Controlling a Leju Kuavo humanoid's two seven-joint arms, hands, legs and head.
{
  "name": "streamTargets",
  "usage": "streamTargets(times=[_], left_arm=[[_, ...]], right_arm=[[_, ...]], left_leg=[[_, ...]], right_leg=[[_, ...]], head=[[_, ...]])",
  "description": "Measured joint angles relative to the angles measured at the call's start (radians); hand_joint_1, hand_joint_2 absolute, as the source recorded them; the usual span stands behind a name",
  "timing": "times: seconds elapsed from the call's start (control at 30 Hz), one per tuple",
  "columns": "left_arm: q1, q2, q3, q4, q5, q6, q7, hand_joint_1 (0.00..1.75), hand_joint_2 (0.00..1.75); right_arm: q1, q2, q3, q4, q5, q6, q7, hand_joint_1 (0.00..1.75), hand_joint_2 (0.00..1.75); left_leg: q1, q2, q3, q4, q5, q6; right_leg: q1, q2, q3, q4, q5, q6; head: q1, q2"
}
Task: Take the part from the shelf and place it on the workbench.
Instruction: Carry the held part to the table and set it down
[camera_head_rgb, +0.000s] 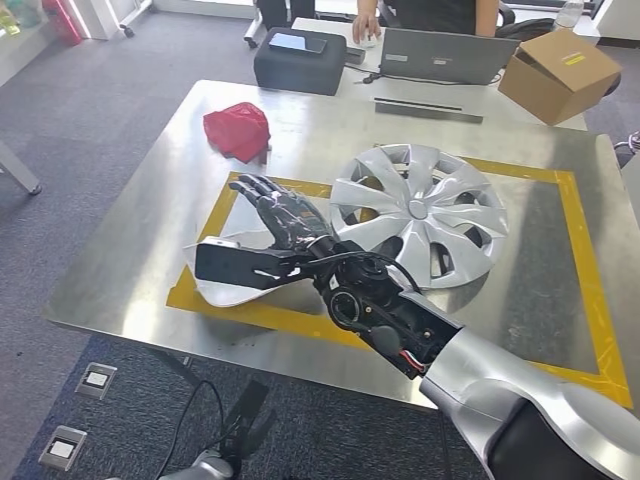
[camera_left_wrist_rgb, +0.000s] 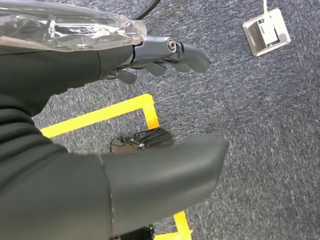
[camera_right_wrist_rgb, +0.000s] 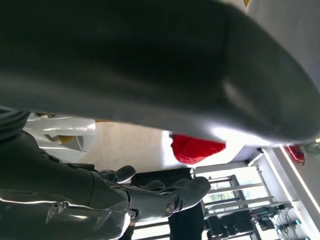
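Left to right on the bench (camera_head_rgb: 136, 270):

- Red cloth (camera_head_rgb: 238, 130) at the far left, outside the yellow tape frame (camera_head_rgb: 585, 270). Not in the way.
- Right robot hand (camera_head_rgb: 281, 215) is over the left part of the frame, fingers spread flat, holding nothing. It sits just beside the part.
- Part = silver wheel cover (camera_head_rgb: 420, 212), face up on the bench inside the frame. My read: placement is done and the open hand is a release pose. The tape likely marks the drop zone, and the part sits within it.
- Left robot hand (camera_left_wrist_rgb: 158, 52) hangs low over grey carpet, fingers straight and apart, empty. Floor outlet (camera_left_wrist_rgb: 266, 31) is near it.

Around: black case (camera_head_rgb: 300, 60), laptop (camera_head_rgb: 436, 55) and cardboard box (camera_head_rgb: 558, 72) on the desk behind; a person's hand (camera_head_rgb: 366, 27) is by the laptop. All are well apart from the part, nothing blocking the arm.
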Motion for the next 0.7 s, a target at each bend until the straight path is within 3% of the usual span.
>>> streamTargets(times=[0.23,0.37,0.6,0.7], left_arm=[[0.0,0.0,0.0,0.0,0.008,0.006,0.011,0.0,0.0],[0.005,0.002,0.0,0.0,0.017,0.012,0.014,0.0,0.0],[0.011,0.005,0.0,0.0,0.027,0.02,0.014,0.0,0.0],[0.017,0.008,0.0,0.0,0.043,0.024,0.014,0.0,1.31]], right_arm=[[-0.002,0.0,-0.018,0.004,-0.033,-0.032,-0.045,0.0,0.0],[-0.009,-0.006,-0.07,0.008,-0.061,-0.075,-0.092,0.0,0.0],[-0.014,-0.023,-0.153,-0.001,-0.075,-0.111,-0.105,0.0,0.0],[-0.007,-0.056,-0.2,-0.044,-0.097,-0.134,-0.105,0.0,0.0]], left_leg=[[0.0,0.0,0.0,0.0,0.0,0.0],[0.001,0.0,0.001,0.0,0.0,0.0],[0.001,0.001,0.002,0.0,0.0,0.0],[0.001,0.001,0.002,0.0,0.0,0.0]], right_leg=[[0.0,0.0,0.0,0.0,0.0,0.0],[0.0,0.0,-0.001,0.0,0.0,0.0],[-0.001,0.0,-0.001,0.0,0.0,0.0],[-0.001,0.0,-0.001,0.0,0.0,0.0]], head=[[0.0,0.0],[0.0,0.0],[0.0,0.0],[0.0,0.0]])
